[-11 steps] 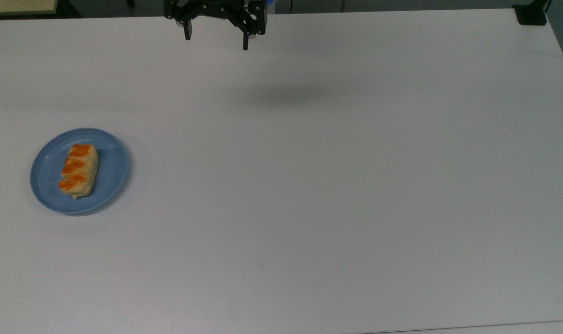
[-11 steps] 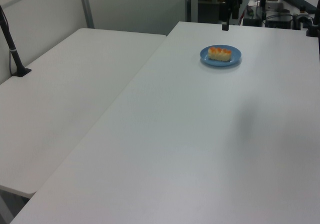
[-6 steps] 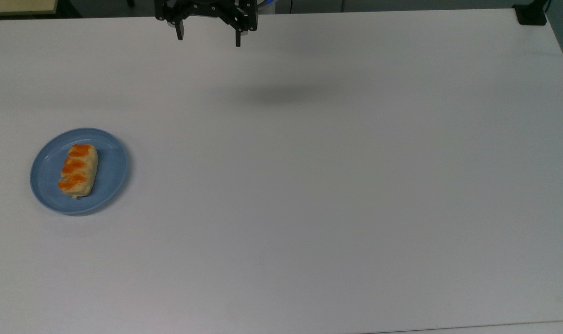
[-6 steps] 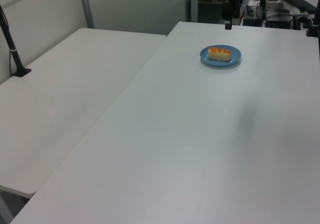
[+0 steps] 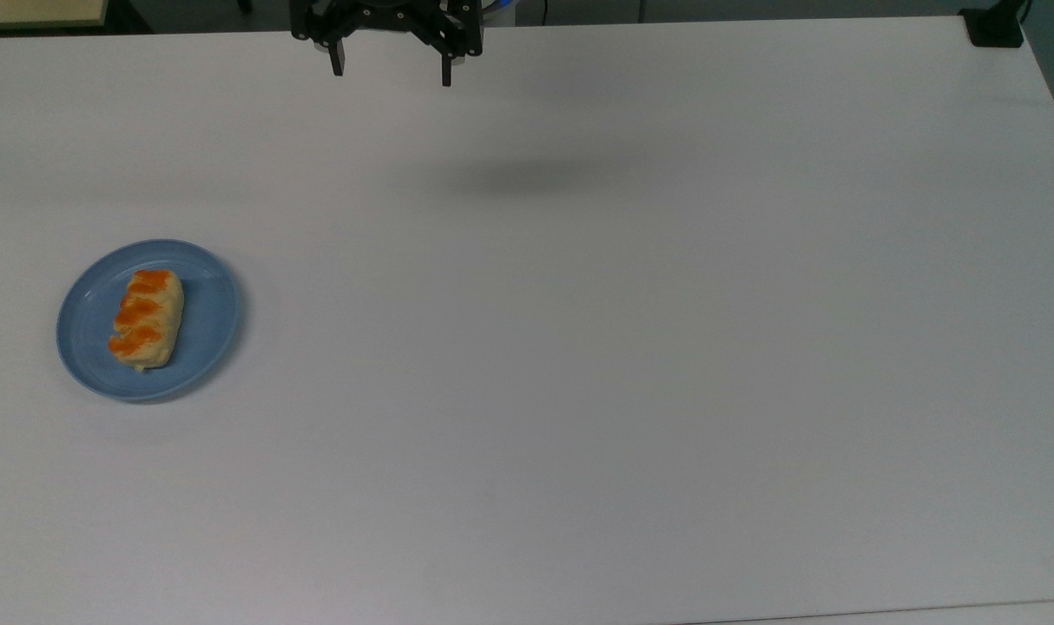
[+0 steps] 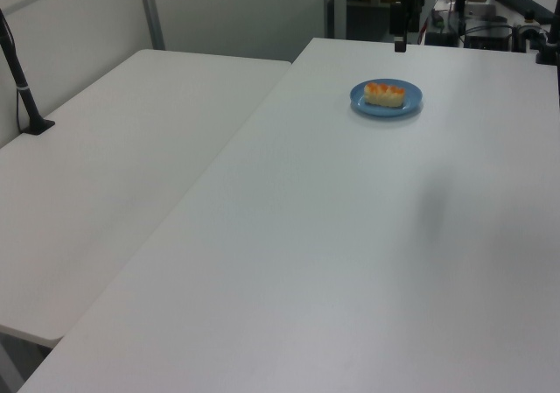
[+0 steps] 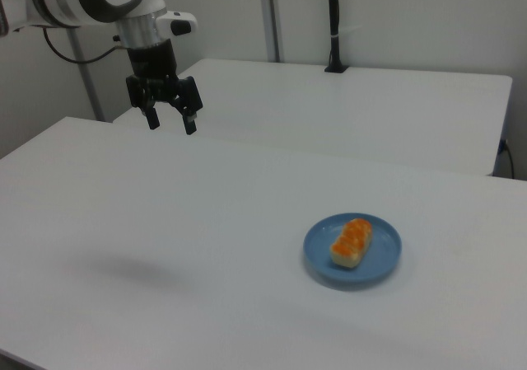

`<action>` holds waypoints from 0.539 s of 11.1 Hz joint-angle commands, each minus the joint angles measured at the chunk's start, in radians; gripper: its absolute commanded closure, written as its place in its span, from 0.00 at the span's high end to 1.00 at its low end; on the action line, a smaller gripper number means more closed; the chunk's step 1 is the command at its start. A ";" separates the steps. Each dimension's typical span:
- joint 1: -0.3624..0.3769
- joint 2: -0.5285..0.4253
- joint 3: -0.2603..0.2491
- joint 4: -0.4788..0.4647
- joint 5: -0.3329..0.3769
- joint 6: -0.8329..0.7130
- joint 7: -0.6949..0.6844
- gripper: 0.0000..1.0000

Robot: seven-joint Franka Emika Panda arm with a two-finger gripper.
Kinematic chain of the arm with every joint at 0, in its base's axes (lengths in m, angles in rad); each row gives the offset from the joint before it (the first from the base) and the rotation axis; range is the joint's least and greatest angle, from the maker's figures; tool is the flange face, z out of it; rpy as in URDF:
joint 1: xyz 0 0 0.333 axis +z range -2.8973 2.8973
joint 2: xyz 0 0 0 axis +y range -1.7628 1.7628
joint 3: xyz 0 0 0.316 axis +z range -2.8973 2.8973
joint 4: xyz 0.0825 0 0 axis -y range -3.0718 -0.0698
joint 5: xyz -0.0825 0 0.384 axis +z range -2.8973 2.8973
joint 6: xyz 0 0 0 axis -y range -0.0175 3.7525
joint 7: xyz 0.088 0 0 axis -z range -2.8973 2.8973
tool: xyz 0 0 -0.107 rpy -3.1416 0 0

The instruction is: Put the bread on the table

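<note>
Gripper (image 5: 390, 73), fingers spread, partly cropped by top view's upper edge; bread (image 5: 146, 318) on plate (image 5: 206, 321).

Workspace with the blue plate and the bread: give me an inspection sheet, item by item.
Surface: white table, smooth and bare apart from the plate; a soft shadow lies on it.
Job's things: the bread lies flat on the blue plate, not yet on the table.
Clutter: nothing seen on the table.
Grippers: the gripper hangs above the table, well apart from the plate, fingers spread, holding nothing.
Cables: a cable runs along a black post on the second table; dark cables lie past the table's far edge in the left view.
Surroundings: pale partition walls and metal posts.
</note>
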 commanded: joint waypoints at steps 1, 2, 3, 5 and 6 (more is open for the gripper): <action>-0.075 0.014 -0.012 0.010 0.014 -0.009 -0.196 1.00; -0.116 0.038 -0.013 0.011 0.006 0.005 -0.241 1.00; -0.164 0.058 -0.016 0.010 0.000 0.073 -0.256 1.00; -0.230 0.130 -0.050 0.007 -0.005 0.193 -0.273 1.00; -0.245 0.190 -0.083 0.011 -0.002 0.245 -0.270 1.00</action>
